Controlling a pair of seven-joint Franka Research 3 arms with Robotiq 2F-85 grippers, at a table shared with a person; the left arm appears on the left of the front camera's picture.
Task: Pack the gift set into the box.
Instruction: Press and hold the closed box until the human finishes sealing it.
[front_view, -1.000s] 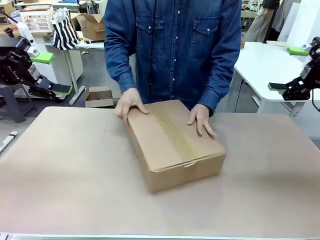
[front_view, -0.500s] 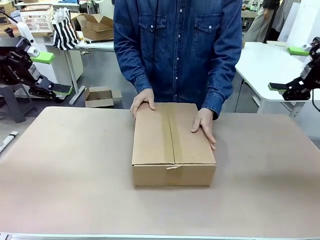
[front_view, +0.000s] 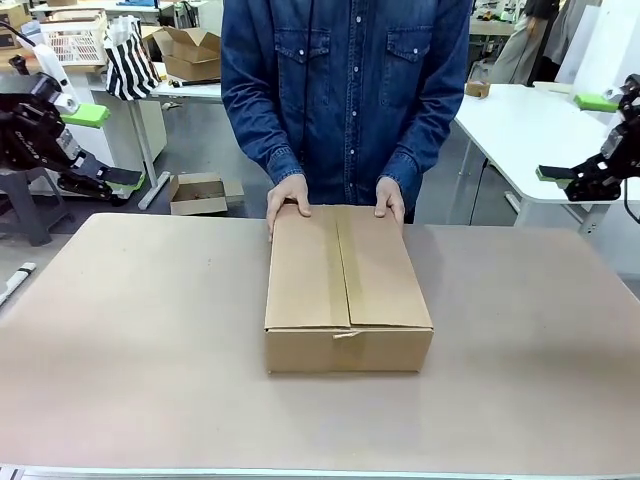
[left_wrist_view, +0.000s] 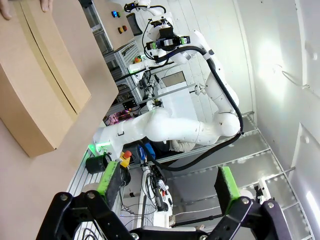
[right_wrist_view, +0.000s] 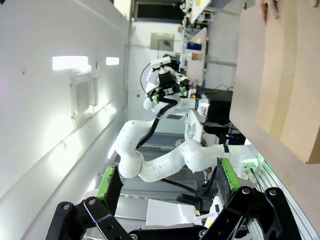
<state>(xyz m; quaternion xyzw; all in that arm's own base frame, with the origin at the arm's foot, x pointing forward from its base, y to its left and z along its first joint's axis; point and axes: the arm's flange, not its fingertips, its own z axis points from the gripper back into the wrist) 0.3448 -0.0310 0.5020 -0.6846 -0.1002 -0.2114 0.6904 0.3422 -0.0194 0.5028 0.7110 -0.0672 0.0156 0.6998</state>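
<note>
Both my claws gape wide and empty: left claw (left_wrist_view: 169, 183), right claw (right_wrist_view: 167, 185). At mid-frame the box (front_view: 348, 280) sits on the surface (front_view: 130, 330), flaps shut, now squared to me after lying skewed. Beyond it the person's centre-left hand (front_view: 288, 195) and centre-right hand (front_view: 390, 196) have drawn back to its far edge; I judge opening comes next
</note>
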